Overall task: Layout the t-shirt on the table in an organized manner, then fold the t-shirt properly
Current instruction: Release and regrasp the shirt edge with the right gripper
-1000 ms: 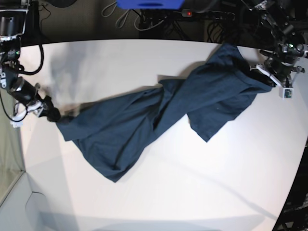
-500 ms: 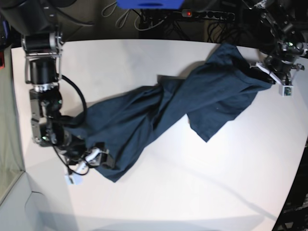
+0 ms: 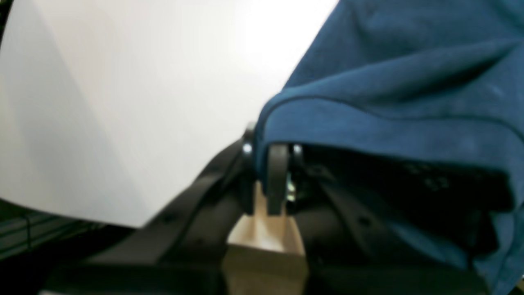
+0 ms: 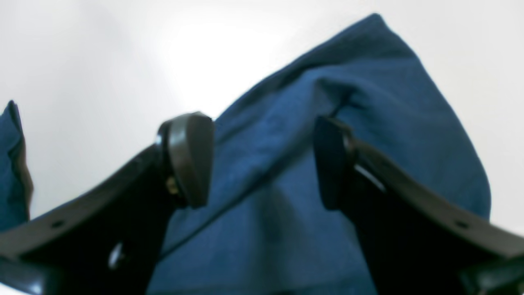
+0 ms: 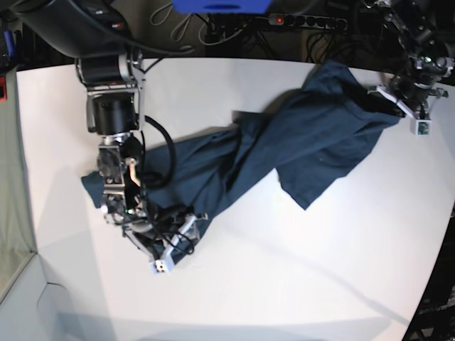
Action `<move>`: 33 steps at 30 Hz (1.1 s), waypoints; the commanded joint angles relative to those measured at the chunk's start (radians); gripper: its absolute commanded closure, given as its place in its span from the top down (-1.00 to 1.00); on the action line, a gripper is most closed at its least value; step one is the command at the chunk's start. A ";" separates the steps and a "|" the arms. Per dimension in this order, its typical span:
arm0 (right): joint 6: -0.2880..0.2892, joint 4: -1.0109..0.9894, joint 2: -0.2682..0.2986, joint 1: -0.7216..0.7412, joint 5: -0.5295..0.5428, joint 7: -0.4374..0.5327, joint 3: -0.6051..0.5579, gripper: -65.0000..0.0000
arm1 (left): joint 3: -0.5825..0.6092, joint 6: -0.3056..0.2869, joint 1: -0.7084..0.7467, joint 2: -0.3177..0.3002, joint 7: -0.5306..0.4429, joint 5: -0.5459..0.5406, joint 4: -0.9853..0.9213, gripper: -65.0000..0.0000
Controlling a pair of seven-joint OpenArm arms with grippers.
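The dark navy t-shirt (image 5: 313,142) lies twisted across the white table (image 5: 298,284), running from front left to back right. My left gripper (image 5: 391,105) is at the back right, shut on a hemmed edge of the t-shirt (image 3: 368,123); in the left wrist view its pads (image 3: 277,172) pinch the cloth. My right gripper (image 5: 186,229) hovers open over the shirt's front-left corner. In the right wrist view its fingers (image 4: 190,159) stand wide apart with the blue cloth (image 4: 278,172) lying below them, nothing gripped.
Cables and a power strip (image 5: 306,21) run along the table's far edge, beside a blue object (image 5: 220,6). The table edge curves away at the right (image 5: 444,234) and drops off at the left (image 5: 25,213).
My right arm has swung from the table's left edge across the shirt to its front-left corner, gripper staying open. The left gripper keeps its grip, barely moved.
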 commanded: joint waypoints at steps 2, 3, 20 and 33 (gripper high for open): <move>-0.008 0.017 -0.005 0.029 0.003 0.024 -0.001 0.21 | -0.003 0.005 -0.004 -0.011 -0.018 -0.011 0.015 -0.99; -0.009 0.017 -0.006 0.029 0.003 0.024 0.002 0.21 | -0.003 0.005 -0.003 -0.011 -0.018 -0.011 0.015 -0.99; -0.133 -0.181 -0.011 0.025 0.008 0.156 -0.001 0.20 | 0.003 0.005 -0.007 -0.011 -0.023 -0.011 0.014 -0.99; -0.127 -0.111 -0.066 0.025 0.013 0.239 0.003 -1.00 | 0.004 0.005 -0.011 -0.009 -0.023 -0.013 0.014 -0.99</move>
